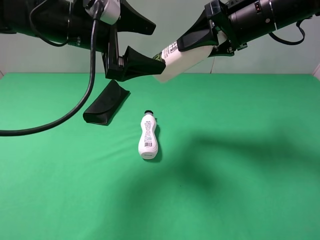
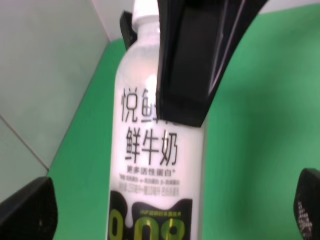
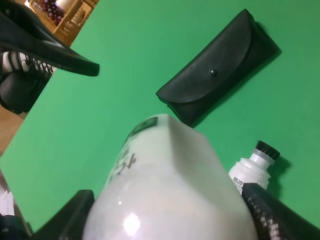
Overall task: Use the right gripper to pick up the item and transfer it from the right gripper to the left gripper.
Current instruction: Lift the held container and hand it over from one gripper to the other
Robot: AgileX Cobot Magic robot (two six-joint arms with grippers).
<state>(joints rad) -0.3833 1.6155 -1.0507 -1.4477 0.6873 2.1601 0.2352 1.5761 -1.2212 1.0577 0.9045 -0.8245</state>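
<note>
My right gripper (image 1: 189, 50) is shut on the item, the stout cream-white bottle (image 1: 175, 62), and holds it tilted high above the green table. In the right wrist view the bottle (image 3: 165, 190) fills the space between the gripper's fingers (image 3: 280, 215). My left gripper (image 1: 158, 43) is open, with its jaws on either side of the bottle's labelled end. In the left wrist view the bottle (image 2: 145, 165) stands between the spread fingertips (image 2: 25, 210), with dark characters and a black-green band showing. A right-gripper finger (image 2: 190, 60) crosses in front of it. The white cap (image 2: 145, 7) is at the far end.
A slimmer curvy white bottle with a small black cap (image 1: 148, 136) lies on the green table (image 1: 240, 175) near the middle. A flat black case (image 1: 106, 103) lies behind it to the left. Both also show in the right wrist view: the bottle (image 3: 252, 167) and the case (image 3: 220, 70).
</note>
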